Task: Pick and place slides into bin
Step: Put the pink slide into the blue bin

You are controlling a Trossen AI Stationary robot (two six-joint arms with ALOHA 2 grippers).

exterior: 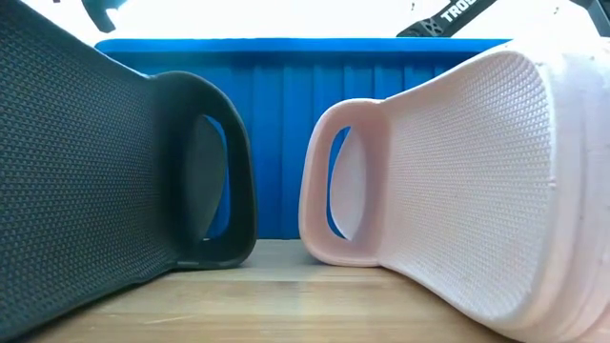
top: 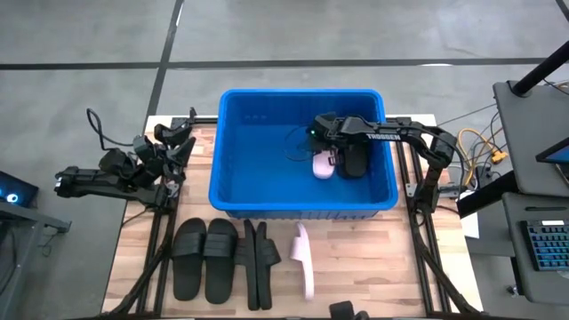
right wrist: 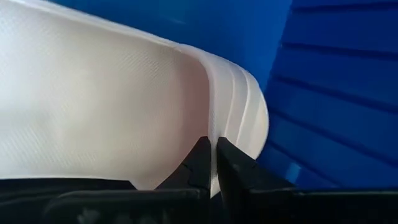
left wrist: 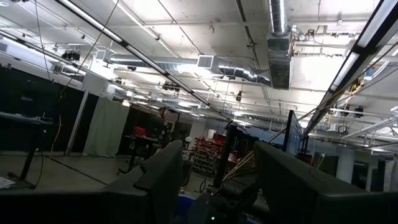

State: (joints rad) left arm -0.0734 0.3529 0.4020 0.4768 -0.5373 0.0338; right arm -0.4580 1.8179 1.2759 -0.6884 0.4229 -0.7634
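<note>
The blue bin (top: 267, 133) stands mid-table. My right gripper (top: 332, 160) reaches into it from the right and is shut on a pale pink slide (top: 322, 165), which fills the right wrist view (right wrist: 112, 99). A dark shape (top: 356, 162) lies beside it in the bin; whether it is a black slide I cannot tell. On the table near the front edge lie two flat black slides (top: 205, 259), two black ones on their sides (top: 258, 263) and a pink slide on its side (top: 305, 260). My left gripper (left wrist: 211, 180) is open and empty at the table's left, pointing up. My right gripper pinches a thin edge of the pale pink slide (right wrist: 210, 127) between its two fingertips (right wrist: 200, 163). Which part of the slide that edge belongs to is not plain. The slide is inside the bin; whether it rests on the bin's floor I cannot tell.
In the low view a black slide (exterior: 114, 162) and the pink slide (exterior: 457, 171) stand on their sides close to the camera, with the bin's ribbed wall (exterior: 276, 133) behind. Desks with a keyboard (top: 544, 249) and cables stand right of the table.
</note>
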